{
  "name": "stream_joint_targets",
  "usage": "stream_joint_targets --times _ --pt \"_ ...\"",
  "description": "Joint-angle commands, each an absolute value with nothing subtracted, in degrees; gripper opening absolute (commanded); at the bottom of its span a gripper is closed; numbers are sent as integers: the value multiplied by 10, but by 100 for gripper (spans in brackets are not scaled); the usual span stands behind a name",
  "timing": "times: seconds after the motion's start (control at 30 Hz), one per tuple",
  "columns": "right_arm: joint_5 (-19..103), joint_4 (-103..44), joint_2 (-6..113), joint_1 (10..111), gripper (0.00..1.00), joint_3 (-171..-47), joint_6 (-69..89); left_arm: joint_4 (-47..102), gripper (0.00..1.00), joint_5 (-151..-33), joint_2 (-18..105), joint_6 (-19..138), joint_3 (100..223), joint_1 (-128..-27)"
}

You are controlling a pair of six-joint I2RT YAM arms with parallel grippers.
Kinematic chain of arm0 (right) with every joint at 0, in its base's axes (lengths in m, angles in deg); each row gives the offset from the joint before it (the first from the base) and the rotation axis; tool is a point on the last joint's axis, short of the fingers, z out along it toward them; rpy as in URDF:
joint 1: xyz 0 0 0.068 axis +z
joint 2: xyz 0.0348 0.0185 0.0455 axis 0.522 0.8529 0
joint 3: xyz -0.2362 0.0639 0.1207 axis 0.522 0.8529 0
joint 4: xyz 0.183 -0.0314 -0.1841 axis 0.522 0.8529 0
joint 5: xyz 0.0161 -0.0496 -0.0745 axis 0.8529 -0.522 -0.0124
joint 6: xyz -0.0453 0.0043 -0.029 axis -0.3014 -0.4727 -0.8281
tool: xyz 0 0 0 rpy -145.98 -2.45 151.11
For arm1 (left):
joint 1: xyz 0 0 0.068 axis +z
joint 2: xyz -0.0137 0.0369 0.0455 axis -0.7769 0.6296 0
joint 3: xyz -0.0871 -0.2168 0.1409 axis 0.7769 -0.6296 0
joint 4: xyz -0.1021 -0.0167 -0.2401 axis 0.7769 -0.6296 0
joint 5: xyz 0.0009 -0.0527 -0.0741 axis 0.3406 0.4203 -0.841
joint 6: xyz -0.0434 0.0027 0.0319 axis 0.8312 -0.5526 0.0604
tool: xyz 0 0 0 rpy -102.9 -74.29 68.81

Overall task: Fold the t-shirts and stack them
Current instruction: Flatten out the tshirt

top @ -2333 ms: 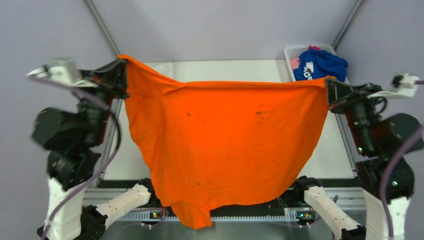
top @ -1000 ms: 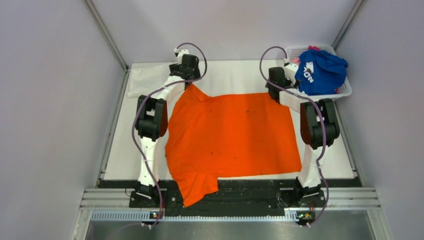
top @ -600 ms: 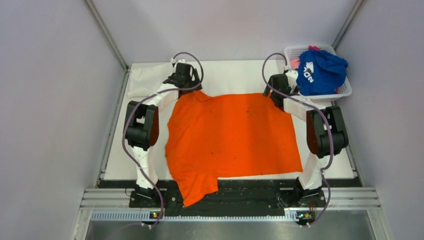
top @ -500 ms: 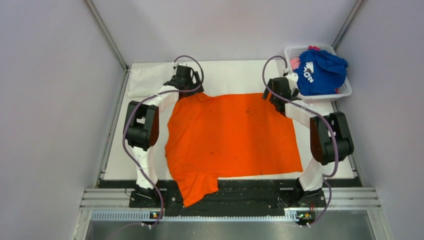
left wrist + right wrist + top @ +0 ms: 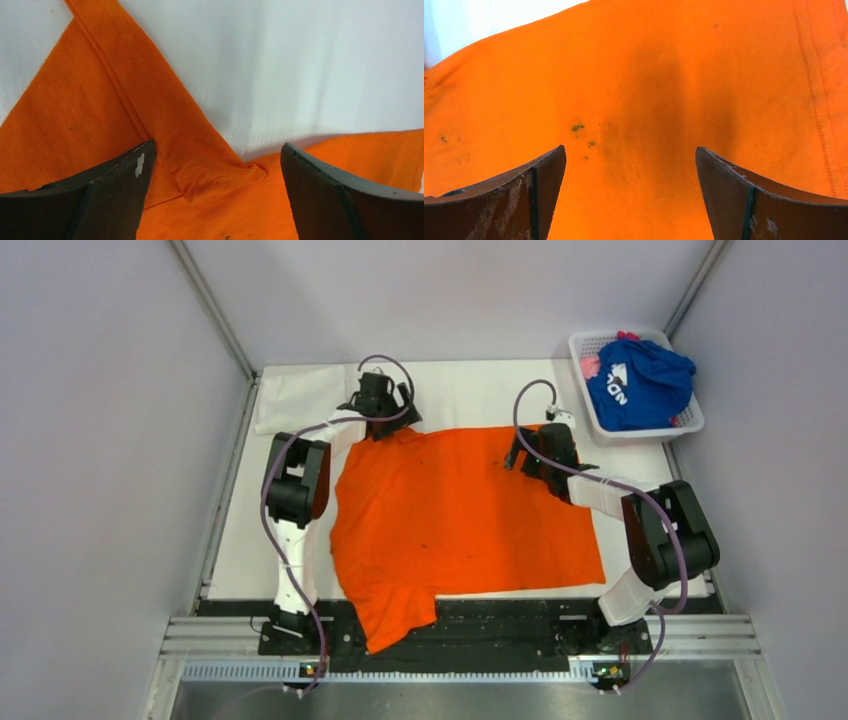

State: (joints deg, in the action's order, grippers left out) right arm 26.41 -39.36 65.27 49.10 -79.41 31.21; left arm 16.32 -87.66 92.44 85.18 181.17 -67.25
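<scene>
From above, one orange t-shirt (image 5: 460,520) is lying spread on the counter (image 5: 470,390), its near sleeve overhanging the edge; a blue t-shirt (image 5: 640,380) is covering most of a pink one (image 5: 590,366) in the far-right basket (image 5: 640,432); the left wrist view is showing the left gripper (image 5: 216,145) released over a folded hem; the right gripper (image 5: 629,148) is gaping above flat orange cloth.

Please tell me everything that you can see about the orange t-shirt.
The orange t-shirt is plain bright orange, made of soft thin cloth with stitched hems and a few small dark specks. It lies spread out and unfolded on the white table. Its near left part hangs over the table's near edge onto the black rail. At its far left corner a hemmed strip is folded over on itself. The left gripper and the right gripper are over its far part, jaws open, gripping nothing.
</scene>
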Motion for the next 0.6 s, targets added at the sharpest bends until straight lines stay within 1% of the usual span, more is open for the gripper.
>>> stream_joint_targets --times 0.0,0.2,0.3,0.57 --pt "271 -422 655 493 99 -804 311 197 99 -882 924 866 1821 -671" --pt "274 -411 678 493 99 -818 309 217 99 -910 945 883 1829 -671" --pt "274 -407 684 493 99 -820 307 247 99 -927 955 900 1831 -671" --pt "287 -399 710 493 99 -831 301 341 99 -948 994 982 1883 -671"
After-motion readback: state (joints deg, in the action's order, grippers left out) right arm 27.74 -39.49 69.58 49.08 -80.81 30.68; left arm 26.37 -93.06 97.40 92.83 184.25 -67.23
